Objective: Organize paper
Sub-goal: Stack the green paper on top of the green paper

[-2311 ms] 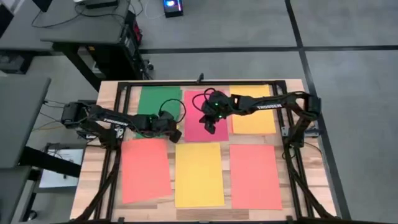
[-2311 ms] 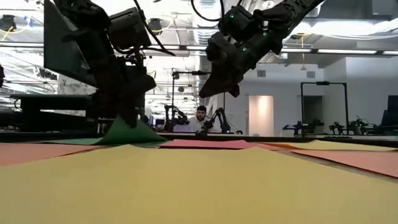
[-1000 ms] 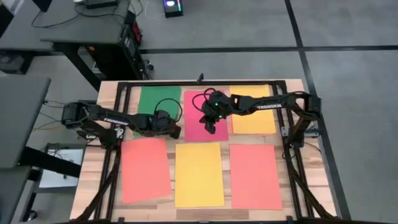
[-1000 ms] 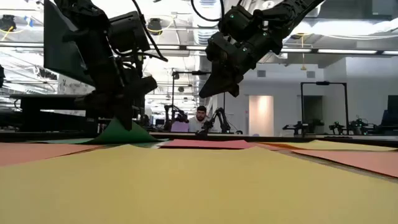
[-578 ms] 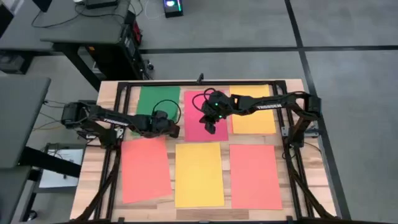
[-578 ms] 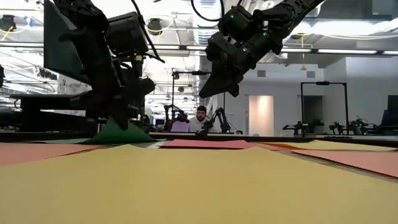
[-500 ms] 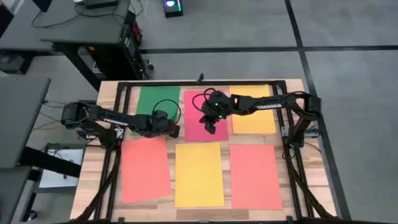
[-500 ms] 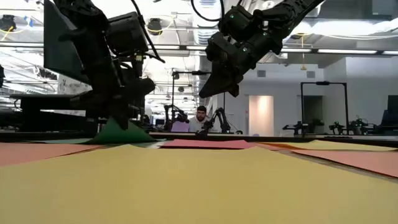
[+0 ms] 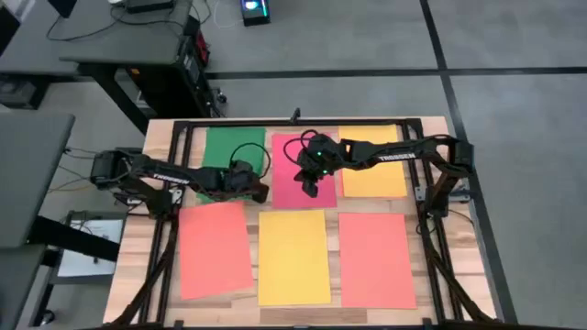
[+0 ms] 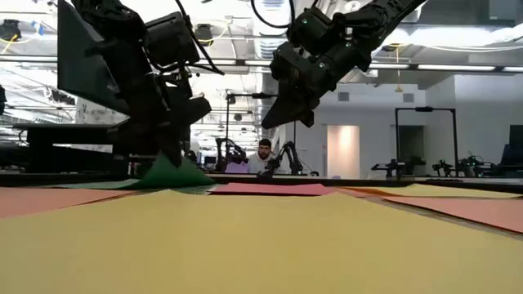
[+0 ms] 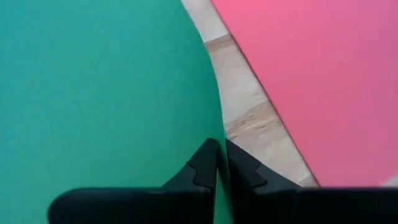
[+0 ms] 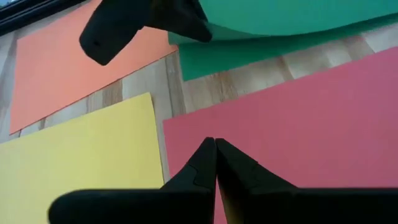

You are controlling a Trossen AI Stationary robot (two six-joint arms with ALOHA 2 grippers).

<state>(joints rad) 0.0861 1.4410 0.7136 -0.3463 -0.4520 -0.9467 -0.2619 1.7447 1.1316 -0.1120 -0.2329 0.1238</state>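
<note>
- Counter (image 9: 431, 128): wood top with a black frame, six sheets in two rows. Far row: green sheet (image 9: 225, 147), pink-red sheet (image 9: 286, 188), orange-yellow sheet (image 9: 376, 174). Near row: salmon sheet (image 9: 213, 247), yellow sheet (image 9: 293, 257), second salmon sheet (image 9: 376, 258).
- Long axes all run near-to-far, roughly parallel; bare wood strips show between neighbours.
- Left arm reaches in from the counter's left edge. Left end effector (image 9: 255, 191) sits at the near right corner of the green sheet.
- Left wrist view: fingers closed together with the edge of the green sheet (image 11: 93, 87) pinched between them. Low view shows that corner (image 10: 167, 173) peaked up off the counter, the rest lying flat.
- Right arm reaches in from the right. Right end effector (image 9: 308, 186) hangs above the pink-red sheet, clear of the surface in the low view (image 10: 288, 110). Fingers closed, tips touching, holding nothing.
- Key relation: the green sheet extends away from the left end effector toward the far left, so any drag or lift pivots from that near right corner. The pink-red sheet (image 11: 323, 81) lies just beside it, across a narrow wood gap.
- Judgement: left arm owns this move; the right is nearer the pink-red sheet and likely takes that one. Risk: a one-corner pinch can crease or swing the sheet.
</note>
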